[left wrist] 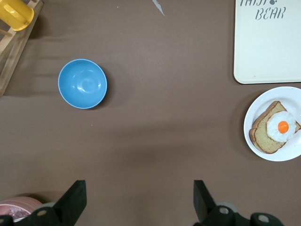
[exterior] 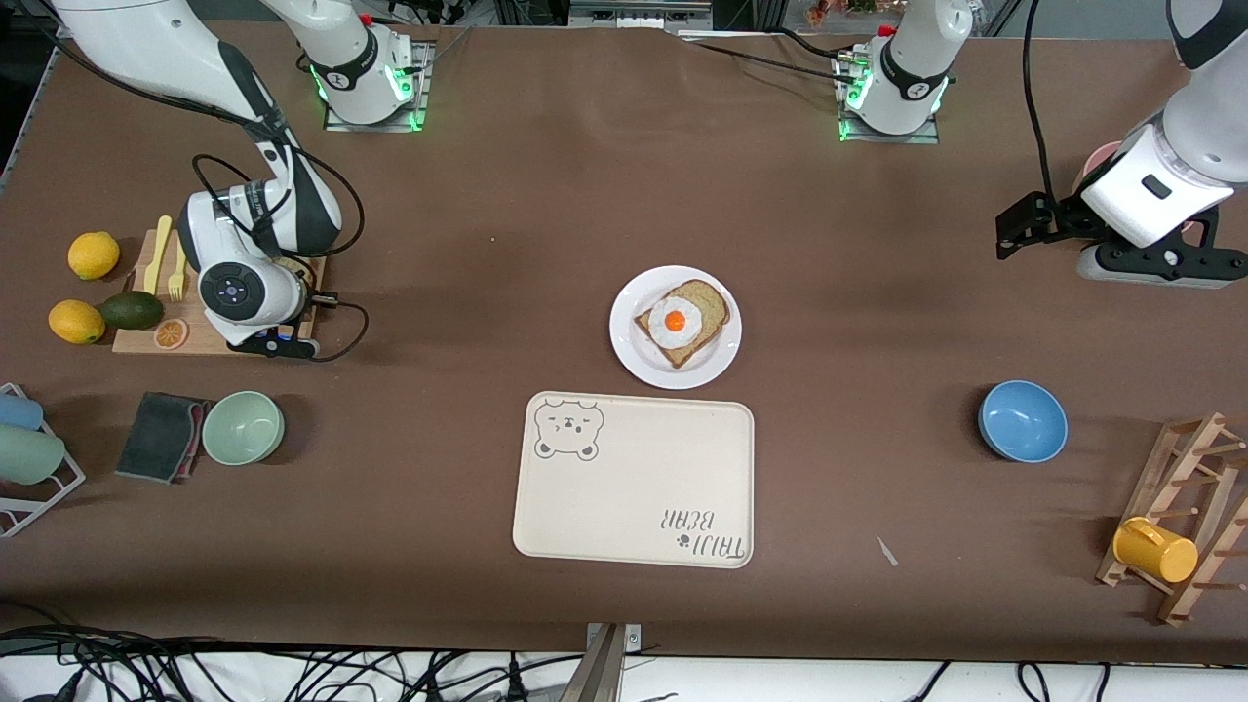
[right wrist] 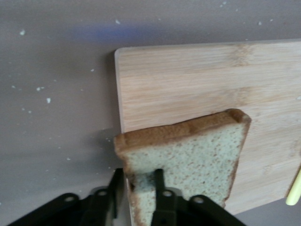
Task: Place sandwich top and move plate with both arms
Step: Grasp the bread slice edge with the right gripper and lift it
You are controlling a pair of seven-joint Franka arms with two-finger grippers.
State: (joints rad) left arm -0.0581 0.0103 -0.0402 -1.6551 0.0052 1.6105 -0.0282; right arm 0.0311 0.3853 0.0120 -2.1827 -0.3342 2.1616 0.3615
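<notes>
The white plate (exterior: 634, 361) lies mid-table and bears a bread slice with a fried egg (exterior: 676, 320); it also shows in the left wrist view (left wrist: 282, 155). The sandwich top (right wrist: 188, 155), a speckled slice with a dark crust, lies partly on the wooden cutting board (right wrist: 188, 89) at the right arm's end. My right gripper (right wrist: 138, 176) is closing on the slice's crust edge, one finger on top and one at its side. In the front view the arm hides that slice. My left gripper (exterior: 1019, 229) is open and empty (left wrist: 138, 186) over bare table at the left arm's end.
A beige bear tray (exterior: 634, 487) lies nearer the camera than the plate. A blue bowl (exterior: 1022, 419) and a wooden rack with a yellow cup (exterior: 1155, 549) are toward the left arm's end. A green bowl (exterior: 243, 427), a dark cloth (exterior: 161, 436), lemons and an avocado (exterior: 130, 310) surround the cutting board (exterior: 210, 336).
</notes>
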